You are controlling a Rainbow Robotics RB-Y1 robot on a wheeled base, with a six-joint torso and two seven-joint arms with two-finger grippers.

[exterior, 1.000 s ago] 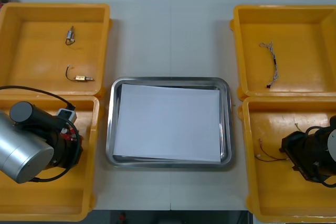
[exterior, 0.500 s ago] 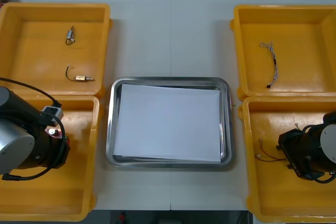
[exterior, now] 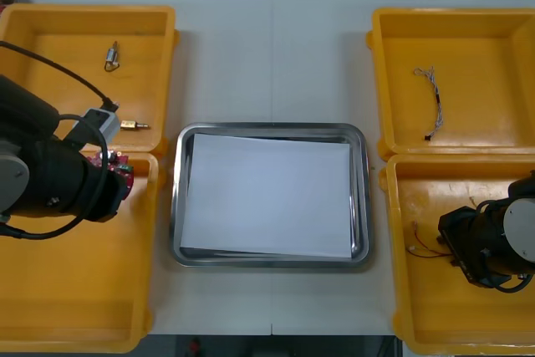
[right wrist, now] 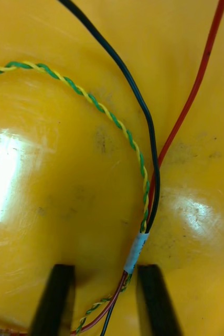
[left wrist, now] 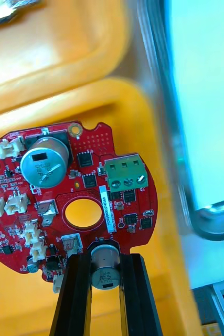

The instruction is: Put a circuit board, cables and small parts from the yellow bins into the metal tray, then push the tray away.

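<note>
Red circuit board [left wrist: 80, 199] clenched in left tool [left wrist: 105, 294] over nr-left yellow bin [exterior: 84, 290], approx 9 o'clock of metal tray [exterior: 272, 130]. Right tool [right wrist: 104, 299] closing, astride cables [right wrist: 143, 173] in right bin [exterior: 435, 307] at tray's 4 o'clock.

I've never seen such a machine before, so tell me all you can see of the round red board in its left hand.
The round red circuit board is a disc with a round hole near its middle. It carries a big silver can, a green three-screw block, white plugs along one edge, black chips and a white label strip. The left hand is shut on a small silver can at its rim, holding it over the near left yellow bin, beside the metal tray.
</note>
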